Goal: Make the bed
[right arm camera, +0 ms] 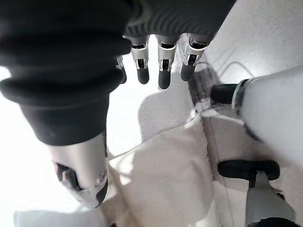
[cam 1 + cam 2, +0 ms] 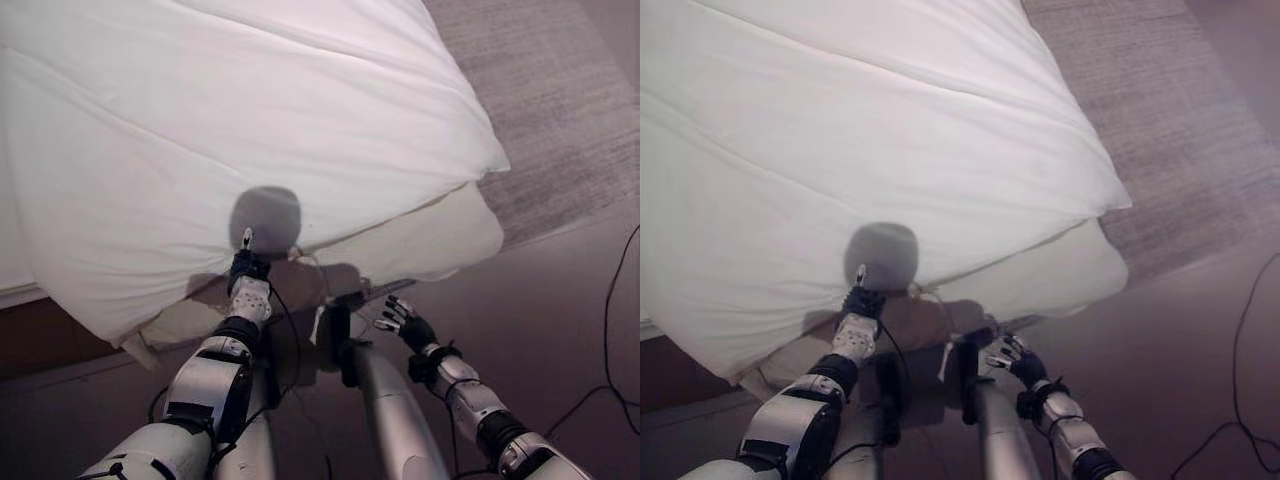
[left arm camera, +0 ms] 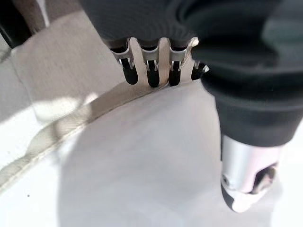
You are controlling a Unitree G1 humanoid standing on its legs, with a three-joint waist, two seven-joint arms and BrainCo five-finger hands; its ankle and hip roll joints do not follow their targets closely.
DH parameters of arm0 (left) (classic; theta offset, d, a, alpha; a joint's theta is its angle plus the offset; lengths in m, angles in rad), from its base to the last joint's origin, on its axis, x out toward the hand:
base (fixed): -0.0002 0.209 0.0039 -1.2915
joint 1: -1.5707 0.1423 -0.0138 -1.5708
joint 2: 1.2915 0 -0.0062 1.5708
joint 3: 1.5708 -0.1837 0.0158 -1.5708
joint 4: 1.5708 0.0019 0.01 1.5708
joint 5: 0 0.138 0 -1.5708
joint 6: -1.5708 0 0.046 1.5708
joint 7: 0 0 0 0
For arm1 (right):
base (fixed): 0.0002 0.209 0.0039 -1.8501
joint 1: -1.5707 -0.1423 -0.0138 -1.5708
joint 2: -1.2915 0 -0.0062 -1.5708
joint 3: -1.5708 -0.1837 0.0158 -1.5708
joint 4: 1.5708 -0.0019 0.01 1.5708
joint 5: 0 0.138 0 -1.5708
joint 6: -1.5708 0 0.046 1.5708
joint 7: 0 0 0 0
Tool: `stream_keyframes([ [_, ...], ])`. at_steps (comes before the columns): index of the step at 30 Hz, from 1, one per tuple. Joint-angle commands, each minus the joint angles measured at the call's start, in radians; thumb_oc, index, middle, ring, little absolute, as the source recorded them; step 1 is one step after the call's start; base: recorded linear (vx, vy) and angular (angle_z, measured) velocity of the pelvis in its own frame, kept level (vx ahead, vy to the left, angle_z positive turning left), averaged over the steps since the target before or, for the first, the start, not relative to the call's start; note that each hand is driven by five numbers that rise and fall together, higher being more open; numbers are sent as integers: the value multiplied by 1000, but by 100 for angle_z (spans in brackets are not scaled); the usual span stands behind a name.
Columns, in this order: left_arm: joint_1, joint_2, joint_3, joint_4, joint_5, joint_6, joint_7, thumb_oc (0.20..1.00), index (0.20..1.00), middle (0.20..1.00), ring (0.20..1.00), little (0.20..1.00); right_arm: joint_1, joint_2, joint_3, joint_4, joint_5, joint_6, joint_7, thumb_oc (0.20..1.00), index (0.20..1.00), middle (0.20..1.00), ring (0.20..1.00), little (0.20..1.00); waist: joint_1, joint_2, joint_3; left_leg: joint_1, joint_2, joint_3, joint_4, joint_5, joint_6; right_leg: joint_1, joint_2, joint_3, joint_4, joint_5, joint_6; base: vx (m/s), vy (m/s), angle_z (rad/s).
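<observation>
A white duvet [image 2: 250, 110] covers the bed, and its near corner hangs over the cream mattress [image 2: 440, 240]. My left hand [image 2: 250, 295] reaches up to the duvet's near edge. In the left wrist view its fingertips [image 3: 152, 78] rest at the duvet's hem [image 3: 71, 125], while the thumb [image 3: 246, 165] lies straight over the white cloth [image 3: 142, 165], apart from the fingers. My right hand [image 2: 405, 322] hovers low beside the bed's corner, its fingers spread and holding nothing. In its own wrist view the right hand [image 1: 80, 165] shows relaxed fingers above cream fabric.
A grey rug [image 2: 560, 100] lies on the floor past the bed's right side. Dark floor [image 2: 540, 300] runs along the near side. The bed's dark base [image 2: 30, 335] shows under the duvet at the left.
</observation>
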Motion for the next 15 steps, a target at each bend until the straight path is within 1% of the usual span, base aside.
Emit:
stream_keyframes([
  [1,-120,-14,-5,-59,18,-37,-92,1000,1000,1000,1000,1000,54,-35,21,-69,-13,-36,15,1000,1000,1000,1000,1000,-9,23,-68,-81,-17,13,10,-1,26,-48,-34,-3,-55,60,107,0,0,0],
  [2,-119,-14,-5,-59,18,-37,-92,1000,1000,1000,1000,1000,55,-35,21,-70,-13,-36,15,1000,1000,1000,1000,1000,-8,23,-67,-77,-16,12,11,-6,25,-45,-34,-3,-54,55,108,0,0,0],
  [3,-120,-15,-12,-67,24,-39,-97,956,956,956,956,956,58,-35,19,-76,-17,-37,13,1000,1000,1000,1000,1000,-8,24,-69,-82,-18,13,9,0,27,-50,-34,-2,-58,62,108,0,0,0],
  [4,-121,-11,-14,-67,25,-38,-105,617,617,617,617,617,63,-34,13,-73,-17,-40,13,1000,1000,1000,1000,1000,-7,25,-68,-76,-19,14,7,-4,28,-45,-34,0,-59,59,109,0,0,0],
  [5,-124,-9,-14,-66,25,-39,-104,467,467,467,467,467,63,-32,12,-76,-18,-40,11,1000,1000,1000,1000,1000,-6,24,-69,-76,-20,15,6,-3,28,-45,-34,0,-60,60,109,0,0,0],
  [6,-124,-9,-14,-66,25,-38,-105,354,354,354,354,354,63,-32,12,-76,-18,-40,11,1000,1000,1000,1000,1000,-6,24,-69,-75,-20,15,5,-3,28,-45,-34,0,-60,60,109,0,0,0],
  [7,-132,-3,-15,-56,26,-36,-103,200,200,200,200,200,61,-28,10,-70,-17,-41,9,1000,1000,1000,1000,1000,-6,24,-72,-80,-21,15,3,3,30,-47,-35,1,-63,66,109,0,0,0],
  [10,-143,0,-15,-58,19,-43,-101,200,200,200,200,200,61,-24,10,-65,-4,-35,12,1000,1000,1000,1000,1000,-5,25,-72,-84,-22,15,6,4,31,-51,-36,4,-64,69,109,0,0,0],
  [15,-130,-20,-19,-111,8,-63,-107,200,200,200,200,200,68,-24,5,-86,-1,-38,6,1000,1000,1000,1000,1000,0,26,-68,-81,-25,13,6,1,31,-48,-35,5,-62,66,109,0,0,0],
])
